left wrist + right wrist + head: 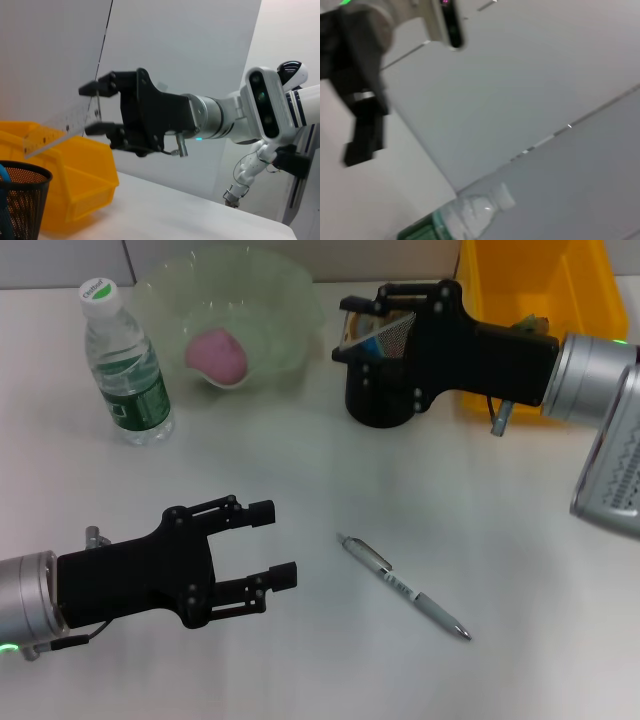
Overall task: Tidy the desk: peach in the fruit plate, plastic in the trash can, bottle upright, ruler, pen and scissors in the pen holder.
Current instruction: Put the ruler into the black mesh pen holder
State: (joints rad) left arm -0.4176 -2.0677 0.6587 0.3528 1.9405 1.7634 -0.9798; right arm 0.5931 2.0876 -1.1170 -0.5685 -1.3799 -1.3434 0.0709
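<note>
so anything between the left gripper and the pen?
Nothing visible. In the head view the left gripper, fingers open, sits over bare table, and the pen lies to its right with only bare surface between. The right gripper is away over the pen holder, holding the ruler.

**Setting: robot test bench got up as an office desk**

Plain white tabletop (pixel 330 490) backed by bare pale partition panels (pixel 190 60) with thin seams — no windows, no decoration. Desk stationery about: black mesh pen holder (pixel 378 390), 1 ballpoint pen (pixel 403 587). Yellow plastic storage bin (pixel 540 300) of the workshop sort stands at the far edge. Left wrist view shows a white humanoid robot body (pixel 270 105) at the table — lab rather than working office.
</note>
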